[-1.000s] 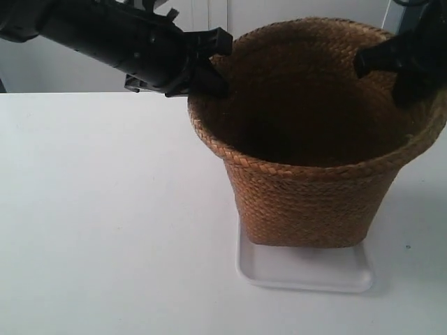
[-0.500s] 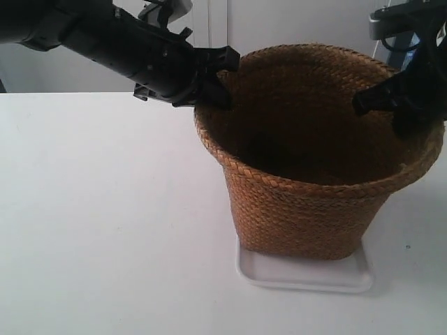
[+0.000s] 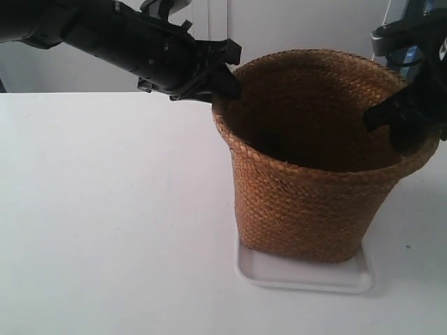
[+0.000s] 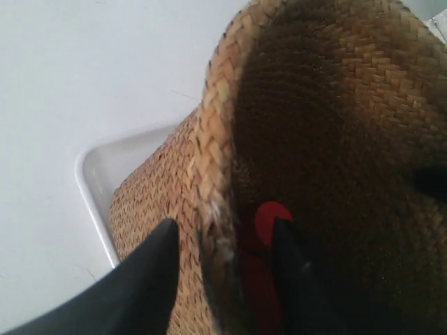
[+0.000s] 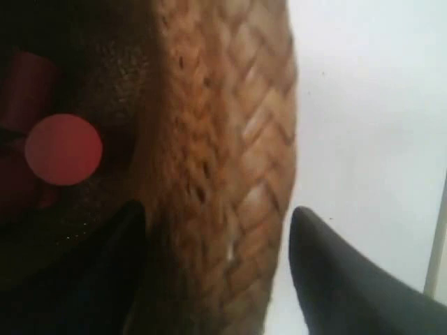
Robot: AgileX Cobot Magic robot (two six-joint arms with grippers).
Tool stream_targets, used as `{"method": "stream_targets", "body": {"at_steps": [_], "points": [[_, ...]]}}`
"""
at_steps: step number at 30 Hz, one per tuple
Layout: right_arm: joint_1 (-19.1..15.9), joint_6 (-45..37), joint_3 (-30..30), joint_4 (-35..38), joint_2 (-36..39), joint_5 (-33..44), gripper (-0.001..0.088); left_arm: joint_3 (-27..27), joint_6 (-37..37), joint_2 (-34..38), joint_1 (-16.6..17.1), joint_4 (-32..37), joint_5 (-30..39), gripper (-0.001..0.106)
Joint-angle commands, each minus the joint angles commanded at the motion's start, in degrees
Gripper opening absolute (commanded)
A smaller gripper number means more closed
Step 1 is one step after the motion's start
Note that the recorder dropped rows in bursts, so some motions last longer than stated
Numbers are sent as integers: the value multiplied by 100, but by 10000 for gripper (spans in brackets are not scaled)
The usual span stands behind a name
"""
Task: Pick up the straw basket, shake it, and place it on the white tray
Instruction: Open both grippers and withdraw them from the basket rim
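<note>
The straw basket (image 3: 314,188) stands right of centre in the exterior frame, upright, with its narrow base down over the white tray (image 3: 307,279). Only the tray's near rim and a strip at the left show past the base. I cannot tell whether the base rests in the tray or hangs just above it, and my next move turns on that. The basket's long axis runs straight up from the tray. Its mouth looks slightly higher on the frame's left side than on the right.

2 arms reach it at opposite sides of the rim. The arm at the exterior view's left meets the rim at upper centre; the arm at the exterior view's right meets it at the right edge.

In the left wrist view, the left gripper (image 4: 223,234) straddles the rim, 1 finger outside against the weave and 1 inside. There is a dark gap beside the inner finger, so I cannot tell whether it is clamped. The right gripper (image 5: 216,213) is opening wide at the rim, with a finger on each side of the braid.

The basket is coarse brown braided straw with a thick plaited rim and a dark inside. A red round thing (image 4: 272,216) shows deep inside it. The white table (image 3: 105,209) lies all around.

I judge that what is left is to settle the basket and let go.
</note>
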Motion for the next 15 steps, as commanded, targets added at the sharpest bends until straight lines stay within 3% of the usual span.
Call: {"method": "stream_targets", "body": {"at_steps": [6, 15], "points": [[0, 0, -354, -9, -287, 63, 605, 0, 169, -295, 13, 72, -124, 663], [0, 0, -617, 61, -944, 296, 603, 0, 180, -951, 60, 803, 218, 665]]}}
